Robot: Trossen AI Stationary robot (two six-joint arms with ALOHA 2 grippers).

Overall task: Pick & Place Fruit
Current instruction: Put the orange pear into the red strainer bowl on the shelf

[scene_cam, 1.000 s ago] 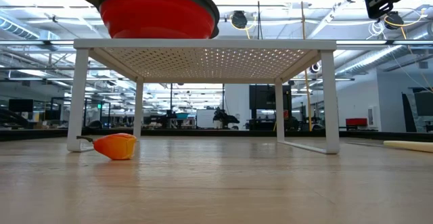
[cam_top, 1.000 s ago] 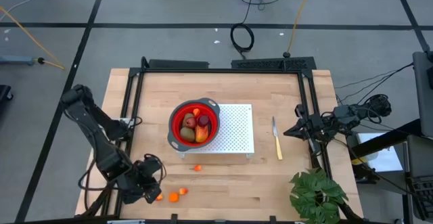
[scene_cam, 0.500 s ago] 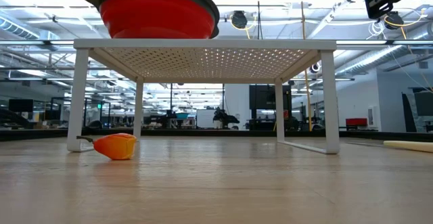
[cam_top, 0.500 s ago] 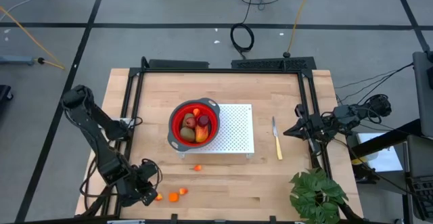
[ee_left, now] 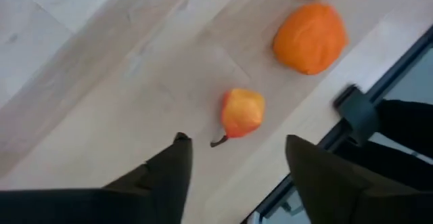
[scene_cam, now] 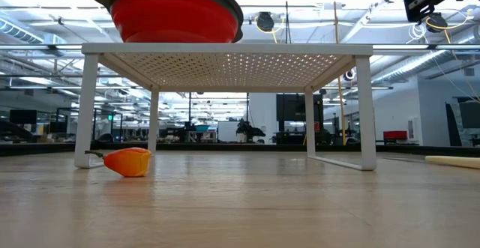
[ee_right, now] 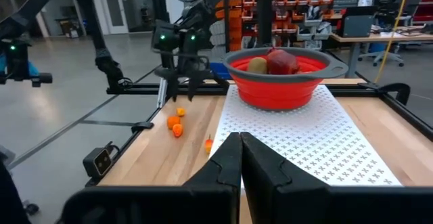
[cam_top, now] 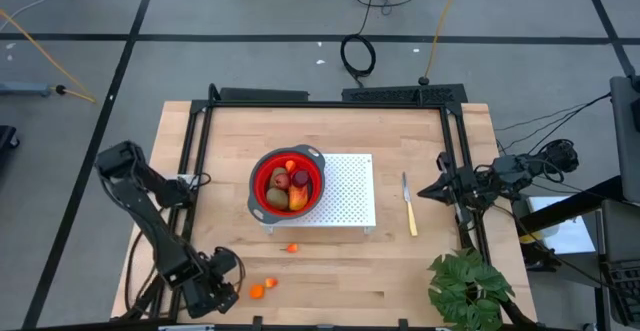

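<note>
My left gripper [ee_left: 233,160] low at near-left desk [cam_top: 400,261] corner, fingers apart, holding nothing. Small orange-yellow fruit bit with stem [ee_left: 241,113] lies just ahead, between them. Looks like pick stage; next: drop lower, close, carry to red round bowl [cam_top: 262,193] on white perforated rack [cam_top: 350,191]. Right gripper [ee_right: 240,158] closed, parked at right edge.

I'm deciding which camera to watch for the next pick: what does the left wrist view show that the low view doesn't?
Only the left wrist view: the left pincer, open just short of a small orange-yellow stemmed fruit piece, with a larger round orange fruit piece beyond. Only the low view: the red collapsible bowl on the white perforated metal rack, one orange fruit piece on the table by a rack leg, and a pale yellow knife handle. Both: the light wooden table top.
</note>
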